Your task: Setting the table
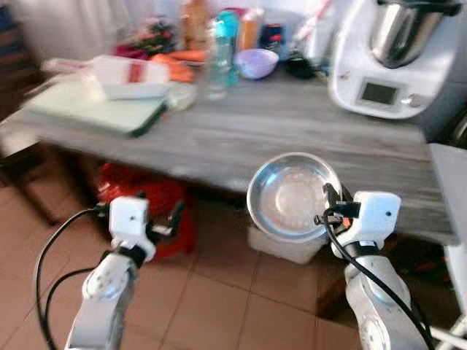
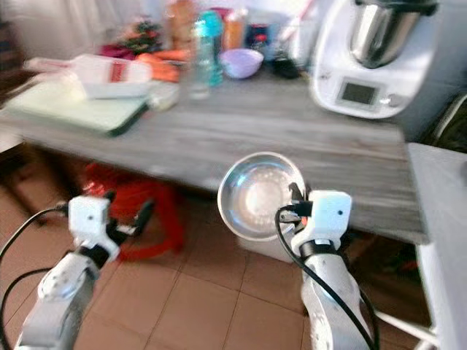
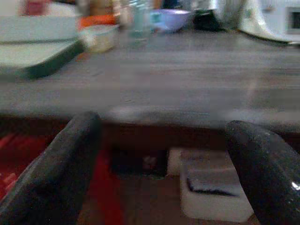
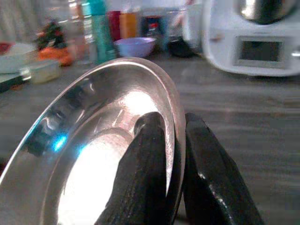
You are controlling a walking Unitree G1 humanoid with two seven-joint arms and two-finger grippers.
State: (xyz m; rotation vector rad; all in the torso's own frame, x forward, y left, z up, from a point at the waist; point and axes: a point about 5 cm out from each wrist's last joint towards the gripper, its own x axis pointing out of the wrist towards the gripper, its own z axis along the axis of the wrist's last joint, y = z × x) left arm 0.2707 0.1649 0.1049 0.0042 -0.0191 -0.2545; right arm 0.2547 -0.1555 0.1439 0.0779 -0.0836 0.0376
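The right pincer point(image 1: 330, 208) grasps the rim of a round, shiny steel plate point(image 1: 290, 197), tilted on edge at the near edge of the grey wooden tabletop point(image 1: 241, 135), which lies straight ahead. The left pincer point(image 1: 171, 219) hangs released, lower down.

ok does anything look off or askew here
Nothing is spilled or damaged. The one odd thing is the steel plate: the right claw pinches it by the rim, tilted up on edge in front of the wooden table rather than lying flat on it. The left claw is open, holding nothing.
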